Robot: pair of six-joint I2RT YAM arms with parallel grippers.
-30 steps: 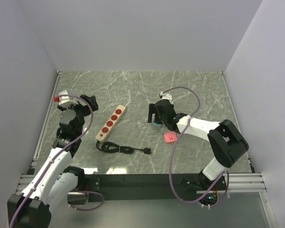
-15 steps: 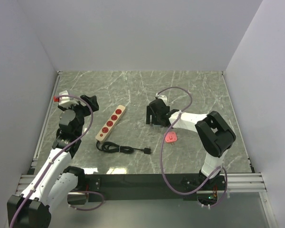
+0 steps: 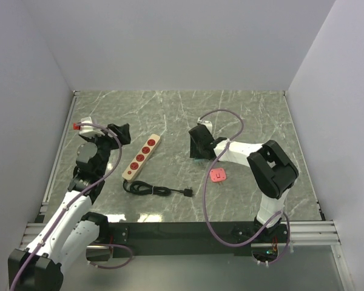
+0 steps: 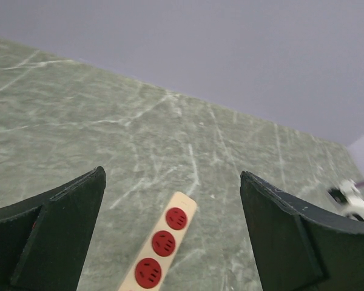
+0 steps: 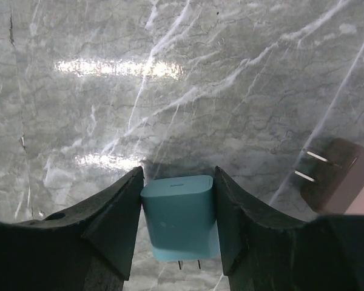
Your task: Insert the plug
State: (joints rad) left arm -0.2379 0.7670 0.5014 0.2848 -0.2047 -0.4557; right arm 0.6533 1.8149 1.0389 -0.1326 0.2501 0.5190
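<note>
A teal plug (image 5: 178,215) lies on the marble table, its two prongs pointing toward the camera in the right wrist view. My right gripper (image 5: 178,219) has both fingers pressed against the plug's sides, so it is shut on it. From above, that gripper (image 3: 198,151) sits low on the table right of centre and covers the plug. The beige power strip (image 3: 142,156) with red sockets lies diagonally left of centre. It shows below my left gripper (image 4: 171,182), which hangs open and empty above the strip's left side (image 3: 113,134).
A pink plug (image 3: 218,175) lies near the right gripper; its prongs (image 5: 312,165) show at the right of the right wrist view. The strip's black cable (image 3: 153,190) is coiled in front, ending in a black plug (image 3: 187,193). Walls enclose the table.
The right gripper's fingers have closed in onto the teal plug, and the right arm has moved down slightly. The left wrist has turned a little; its gripper stays open.
</note>
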